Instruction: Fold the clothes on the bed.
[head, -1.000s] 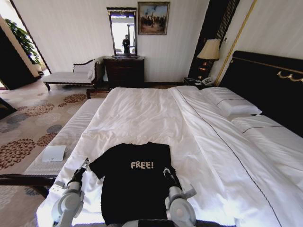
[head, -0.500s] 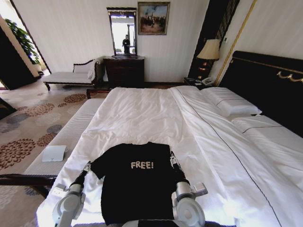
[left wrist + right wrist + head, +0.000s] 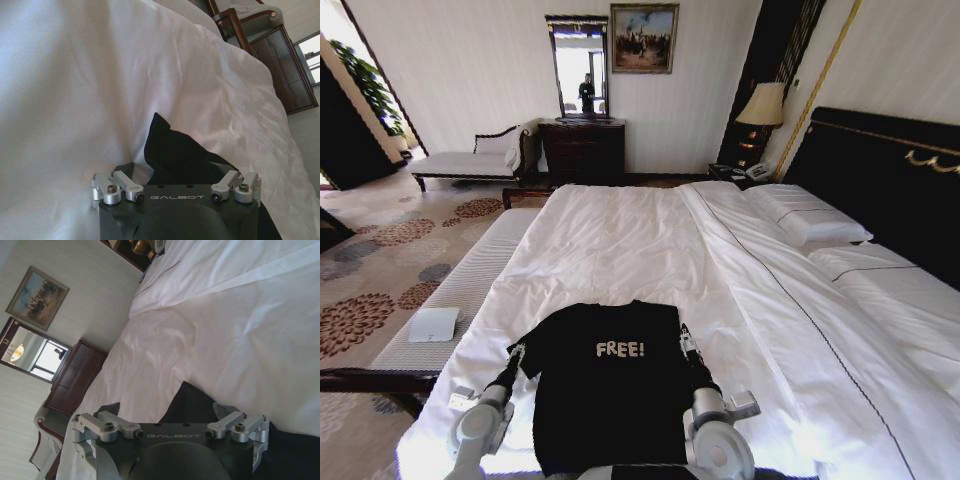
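Lying flat near the bed's [image 3: 620, 240] foot edge, the T-shirt [image 3: 605, 390] leaves broad white duvet beyond. The left hand [image 3: 517, 353] and right hand [image 3: 686, 342] sit at its sleeves; both are open, though I cannot tell whether the left is starting to close.

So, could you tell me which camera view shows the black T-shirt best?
The head view: the whole T-shirt lies flat on the bed, lettering readable. The left wrist view shows a bunched sleeve; the right wrist view shows a dark edge.
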You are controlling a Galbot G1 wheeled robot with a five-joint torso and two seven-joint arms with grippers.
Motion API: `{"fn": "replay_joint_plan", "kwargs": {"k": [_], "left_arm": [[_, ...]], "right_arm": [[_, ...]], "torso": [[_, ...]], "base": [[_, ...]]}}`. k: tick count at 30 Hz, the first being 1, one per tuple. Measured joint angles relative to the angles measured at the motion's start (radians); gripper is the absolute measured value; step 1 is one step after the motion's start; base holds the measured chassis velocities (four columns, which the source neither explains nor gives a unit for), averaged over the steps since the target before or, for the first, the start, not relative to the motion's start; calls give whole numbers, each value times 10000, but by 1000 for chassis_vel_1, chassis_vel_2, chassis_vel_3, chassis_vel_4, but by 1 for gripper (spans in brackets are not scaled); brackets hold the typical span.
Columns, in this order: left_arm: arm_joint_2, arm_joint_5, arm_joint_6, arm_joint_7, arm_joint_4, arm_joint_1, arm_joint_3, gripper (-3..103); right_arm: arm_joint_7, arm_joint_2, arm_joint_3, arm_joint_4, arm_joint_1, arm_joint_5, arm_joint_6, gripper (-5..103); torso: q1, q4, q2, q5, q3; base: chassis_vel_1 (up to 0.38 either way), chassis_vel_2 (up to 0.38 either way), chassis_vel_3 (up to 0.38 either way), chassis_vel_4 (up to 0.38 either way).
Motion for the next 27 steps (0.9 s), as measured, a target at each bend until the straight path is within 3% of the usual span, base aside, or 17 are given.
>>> {"fn": "replay_joint_plan", "kwargs": {"k": [3,5,8,11,17,25,27], "left_arm": [[27,4,4,0,50,-33,26,70],[32,12,5,0,51,-34,36,70],[27,55,3,0,51,-29,73,53],[20,67,-7,-7,75,-21,94,47],[91,80,-66,25,98,63,71,20],[269,150,-198,144,-262,221,-65,0],[278,200,-209,156,-337,236,-71,0]], "right_arm": [[48,48,11,-77,2,-28,-4,100],[61,66,25,-110,3,-34,-4,100],[97,115,76,-198,19,-48,-6,100],[107,159,79,-251,52,-96,-8,100],[107,294,52,-443,83,-316,-4,100],[-150,352,12,-447,65,-599,59,100],[-158,361,12,-446,77,-617,60,100]], "torso": [[0,0,0,0,0],[0,0,0,1,0],[0,0,0,1,0],[0,0,0,0,0],[0,-1,0,0,0],[0,-1,0,-1,0],[0,0,0,-1,0]], "base": [[0,0,0,0],[0,0,0,0],[0,0,0,0],[0,0,0,0],[0,0,0,0],[0,0,0,0],[0,0,0,0]]}}
